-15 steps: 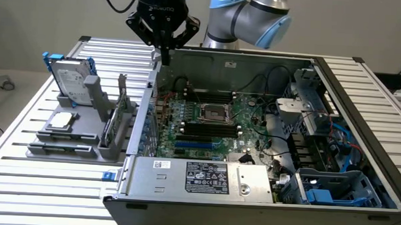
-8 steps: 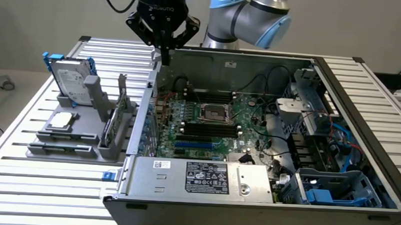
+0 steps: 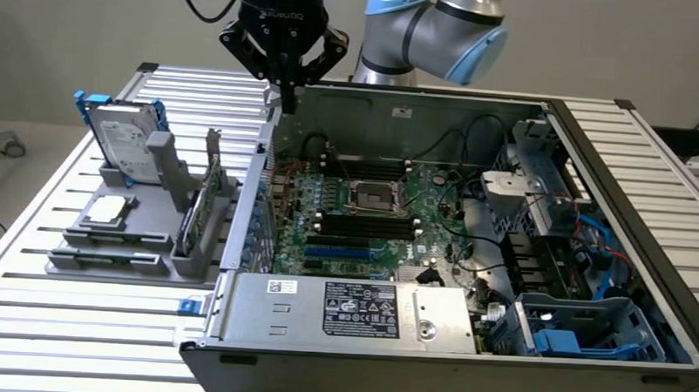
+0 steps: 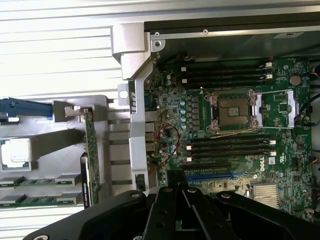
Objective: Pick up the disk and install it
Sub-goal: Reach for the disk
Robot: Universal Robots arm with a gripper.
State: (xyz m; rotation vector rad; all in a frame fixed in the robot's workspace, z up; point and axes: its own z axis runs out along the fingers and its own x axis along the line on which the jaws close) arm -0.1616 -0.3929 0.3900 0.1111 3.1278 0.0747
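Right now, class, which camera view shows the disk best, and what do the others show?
The exterior view: the disk stands upright in the grey holder beside the computer case, its labelled face and blue carrier plain to see. The wrist view gives an edge-on strip of its blue carrier, not its face.

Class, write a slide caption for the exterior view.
Shut gripper hovers over the open computer case; disk stands upright in grey rack.

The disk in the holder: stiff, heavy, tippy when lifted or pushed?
The disk looks like a rigid metal slab, so it is probably stiff and heavy for its size. Standing on edge in the grey holder, it might tip if pushed sideways.
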